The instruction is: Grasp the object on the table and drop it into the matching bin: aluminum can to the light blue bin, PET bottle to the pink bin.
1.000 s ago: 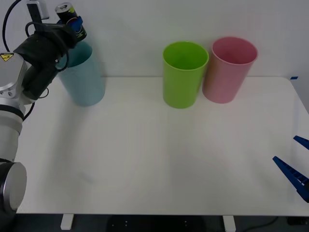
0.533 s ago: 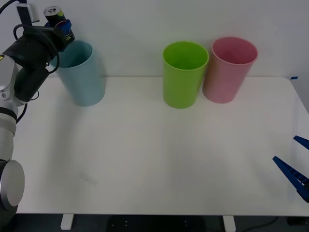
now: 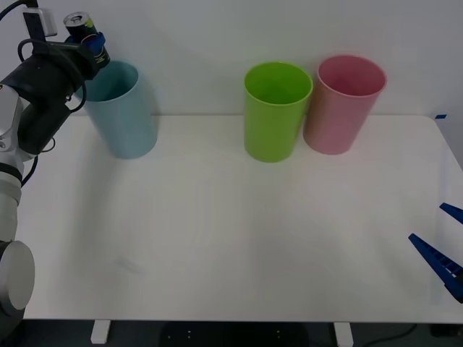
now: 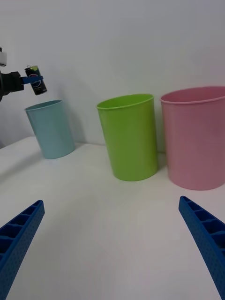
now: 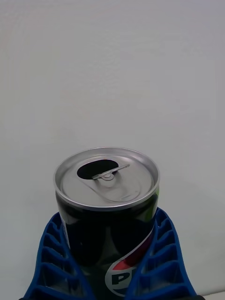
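Bright, even light all round, soft shadows beside the bins on the white table (image 3: 231,238), and the can (image 5: 107,206) sharp between the left gripper's fingers.

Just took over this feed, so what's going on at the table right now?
The left gripper holds the aluminum can in closed jaws, raised over the opening of the light blue bin. The pink bin and a lime green bin stand farther along the table. The right gripper waits open, low at the table's right edge.

a lab test setup - bare white wall, plain white table (image 3: 239,238) - nothing homely.
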You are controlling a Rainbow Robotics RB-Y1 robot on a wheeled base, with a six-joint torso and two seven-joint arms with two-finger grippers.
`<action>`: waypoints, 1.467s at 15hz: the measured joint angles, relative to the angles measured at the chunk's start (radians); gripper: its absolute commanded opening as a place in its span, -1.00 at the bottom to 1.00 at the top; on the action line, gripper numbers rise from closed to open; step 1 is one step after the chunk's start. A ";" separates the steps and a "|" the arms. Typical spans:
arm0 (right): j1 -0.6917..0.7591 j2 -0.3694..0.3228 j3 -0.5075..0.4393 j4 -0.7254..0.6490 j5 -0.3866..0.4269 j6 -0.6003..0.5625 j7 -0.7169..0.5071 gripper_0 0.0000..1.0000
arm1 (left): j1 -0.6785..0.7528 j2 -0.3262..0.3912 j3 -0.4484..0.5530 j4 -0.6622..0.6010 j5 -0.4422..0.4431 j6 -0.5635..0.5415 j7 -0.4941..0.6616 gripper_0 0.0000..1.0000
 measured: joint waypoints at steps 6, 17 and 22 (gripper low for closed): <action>0.000 0.000 0.000 0.000 0.000 0.000 0.000 1.00 | 0.001 0.010 0.007 0.000 0.001 -0.014 -0.005 1.00; 0.000 0.000 0.000 0.000 0.000 0.000 0.000 1.00 | 0.002 0.014 0.003 0.000 0.055 -0.043 -0.002 1.00; 0.000 0.000 0.000 0.000 0.000 0.000 0.000 1.00 | 0.029 0.070 -0.019 -0.001 0.182 -0.168 -0.017 1.00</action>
